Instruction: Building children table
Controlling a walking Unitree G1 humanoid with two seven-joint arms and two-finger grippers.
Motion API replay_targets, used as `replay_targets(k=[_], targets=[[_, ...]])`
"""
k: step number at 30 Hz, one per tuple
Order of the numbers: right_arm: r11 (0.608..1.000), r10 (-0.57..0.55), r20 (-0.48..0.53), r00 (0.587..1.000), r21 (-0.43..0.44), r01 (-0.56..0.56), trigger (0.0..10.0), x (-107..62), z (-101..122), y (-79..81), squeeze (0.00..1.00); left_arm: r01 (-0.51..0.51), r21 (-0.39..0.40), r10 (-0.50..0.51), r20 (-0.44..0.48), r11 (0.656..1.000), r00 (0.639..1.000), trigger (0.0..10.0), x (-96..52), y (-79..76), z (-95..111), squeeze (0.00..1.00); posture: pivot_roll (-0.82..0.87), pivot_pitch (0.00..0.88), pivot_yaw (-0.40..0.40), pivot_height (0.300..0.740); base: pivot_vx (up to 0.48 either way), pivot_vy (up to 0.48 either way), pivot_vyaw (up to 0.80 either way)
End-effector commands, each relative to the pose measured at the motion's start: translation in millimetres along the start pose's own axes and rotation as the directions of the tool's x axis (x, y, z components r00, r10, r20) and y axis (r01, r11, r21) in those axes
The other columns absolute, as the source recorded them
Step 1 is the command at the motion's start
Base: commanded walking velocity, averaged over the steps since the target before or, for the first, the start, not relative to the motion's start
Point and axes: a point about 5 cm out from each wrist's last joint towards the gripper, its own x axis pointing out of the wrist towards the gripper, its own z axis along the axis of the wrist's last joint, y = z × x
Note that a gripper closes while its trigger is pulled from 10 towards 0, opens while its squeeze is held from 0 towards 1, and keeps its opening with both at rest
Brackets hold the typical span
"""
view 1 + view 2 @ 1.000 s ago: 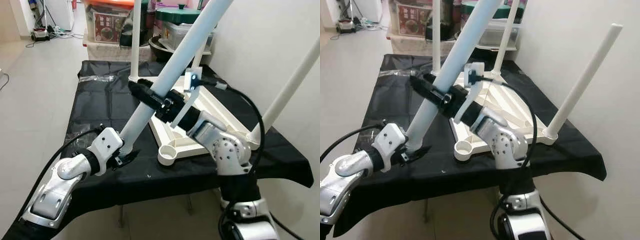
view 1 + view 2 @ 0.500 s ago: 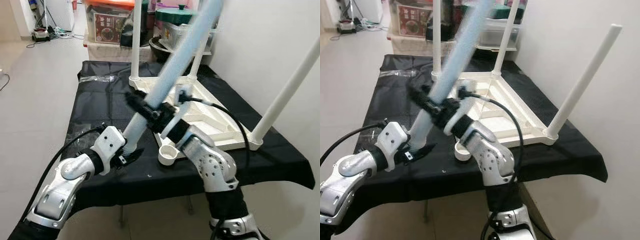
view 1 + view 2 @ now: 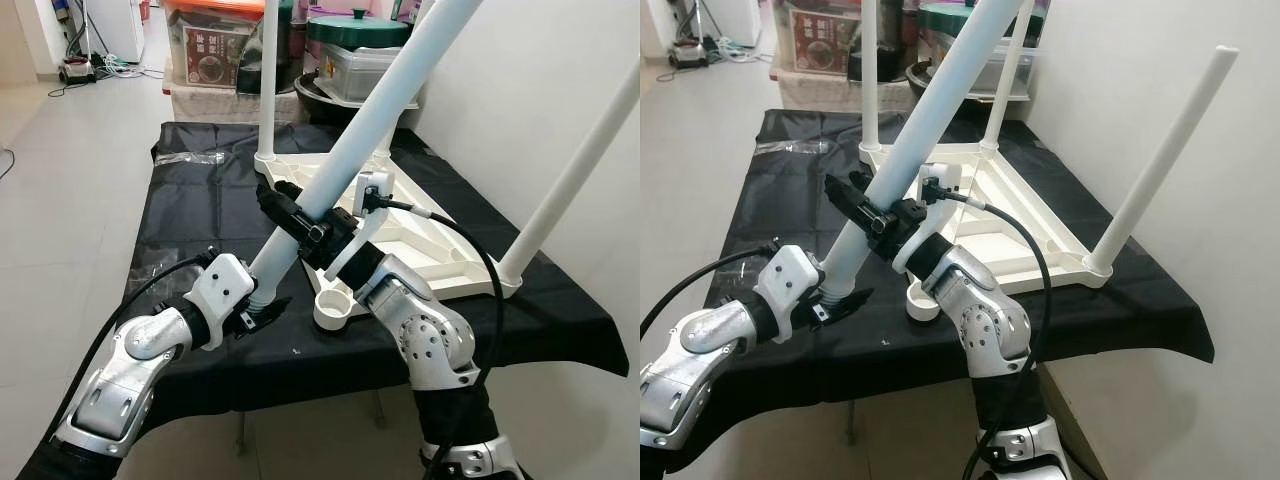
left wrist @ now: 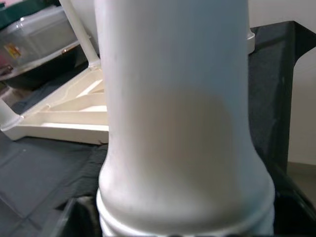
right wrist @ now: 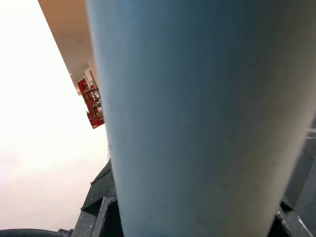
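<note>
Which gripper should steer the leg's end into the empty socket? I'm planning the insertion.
Probably left: the left gripper holds the leg at its lower end, beside the socket. The right gripper grips mid-shaft.

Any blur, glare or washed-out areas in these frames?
Both eye views are sharp and evenly lit. The left wrist view has the table leg close up and soft. In the right wrist view the leg is a smooth, featureless surface, and the background left of it is blown out to white.
</note>
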Motion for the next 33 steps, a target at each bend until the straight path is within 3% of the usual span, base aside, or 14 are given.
replay_targets(k=[1, 12, 13, 15, 17, 20, 21, 22, 23, 25, 28, 30, 32, 33], targets=[[1.0, -0.013, 0.006, 1.0, -0.023, 0.013, 0.0, -2.2, 6.6, -2.9, 0.0, -0.025, -0.017, 0.025, 0.02, 1.0, 0.999, 10.0, -1.8, 5.5, 1.9, 1.0, 0.11, 0.0, -0.125, 0.74, 0.0, 0.0, 0.0], [0.948, -0.218, 0.03, 0.975, -0.231, 0.22, 0.0, -18.2, 48.5, -50.3, 0.0, 0.114, -0.165, -0.096, 0.113, 0.98, 0.989, 10.0, -22.4, -16.4, 16.4, 1.0, 0.1, 0.0, -0.126, 0.74, 0.0, 0.0, 0.0], [0.9, -0.328, 0.049, 0.944, -0.288, 0.327, 0.0, -22.2, 61.8, -67.1, 0.0, 0.158, -0.174, -0.139, 0.119, 0.972, 0.983, 10.0, -25.9, -23.4, 18.3, 0.09, 0.1, 0.0, -0.128, 0.74, 0.0, 0.0, 0.0], [0.9, -0.328, 0.049, 0.944, -0.288, 0.327, 0.0, -22.2, 61.8, -67.1, 0.0, 0.158, -0.174, -0.139, 0.119, 0.972, 0.983, 10.0, -25.9, -23.4, 18.3, 0.09, 0.1, 0.0, -0.128, 0.74, 0.0, 0.0, 0.0], [0.745, -0.576, 0.136, 0.806, -0.317, 0.586, 0.0, -36.5, 94.2, -101.9, 0.0, 0.144, -0.177, -0.129, 0.092, 0.974, 0.987, 10.0, -28.9, -27.3, 13.4, 0.0, 0.1, 0.0, -0.13, 0.74, 0.0, 0.0, 0.0], [0.745, -0.576, 0.136, 0.806, -0.317, 0.586, 0.0, -36.5, 94.2, -101.9, 0.0, 0.144, -0.177, -0.129, 0.092, 0.974, 0.987, 10.0, -28.9, -27.3, 13.4, 0.0, 0.1, 0.0, -0.13, 0.74, 0.0, 0.0, 0.0], [0.673, -0.679, 0.179, 0.712, -0.235, 0.701, 0.0, -45.4, 108.6, -114.8, 0.0, 0.096, -0.177, -0.087, 0.059, 0.98, 0.994, 10.0, -29.5, -24.5, 7.4, 0.0, 0.1, 0.0, -0.131, 0.74, 0.0, 0.0, 0.0], [0.673, -0.679, 0.179, 0.712, -0.235, 0.701, 0.0, -45.4, 108.6, -114.8, 0.0, 0.096, -0.177, -0.087, 0.059, 0.98, 0.994, 10.0, -29.5, -24.5, 7.4, 0.0, 0.1, 0.0, -0.131, 0.74, 0.0, 0.0, 0.0], [0.571, -0.796, 0.176, 0.578, -0.094, 0.815, 10.0, -58.2, 114.9, -128.9, 0.0, 0.034, -0.19, -0.029, 0.029, 0.981, 0.999, 10.0, -30.4, -21.9, 1.1, 0.0, 0.09, 0.0, -0.127, 0.74, 0.0, 0.0, 0.0], [0.571, -0.796, 0.176, 0.578, -0.094, 0.815, 10.0, -58.2, 114.9, -128.9, 0.0, 0.034, -0.19, -0.029, 0.029, 0.981, 0.999, 10.0, -30.4, -21.9, 1.1, 0.0, 0.09, 0.0, -0.127, 0.74, 0.0, 0.0, 0.0], [0.474, -0.871, 0.147, 0.468, 0.006, 0.88, 10.0, -68.5, 113.9, -138.0, 0.0, -0.002, -0.199, 0.003, 0.008, 0.98, 1.0, 10.0, -30.9, -22.4, -3.6, 0.0, 0.09, 0.0, -0.13, 0.74, 0.0, 0.0, 0.0], [0.239, -0.971, 0.011, 0.239, 0.034, 0.97, 10.0, -83.1, 93.3, -150.1, 0.0, -0.048, -0.228, 0.045, -0.018, 0.973, 0.999, 10.0, -32.1, -25.9, -8.3, 0.0, 0.1, 0.0, -0.139, 0.74, 0.0, 0.0, 0.0], [0.239, -0.971, 0.011, 0.239, 0.034, 0.97, 10.0, -83.1, 93.3, -150.1, 0.0, -0.048, -0.228, 0.045, -0.018, 0.973, 0.999, 10.0, -32.1, -25.9, -8.3, 0.0, 0.1, 0.0, -0.139, 0.74, 0.0, 0.0, 0.0], [0.171, -0.984, -0.041, 0.171, 0.001, 0.985, 10.0, -85.4, 84.5, -152.0, 0.0, -0.057, -0.237, 0.052, -0.028, 0.97, 0.998, 10.0, -33.1, -27.1, -9.2, 0.0, 0.1, 0.0, -0.139, 0.74, 0.0, 0.0, 0.0]])
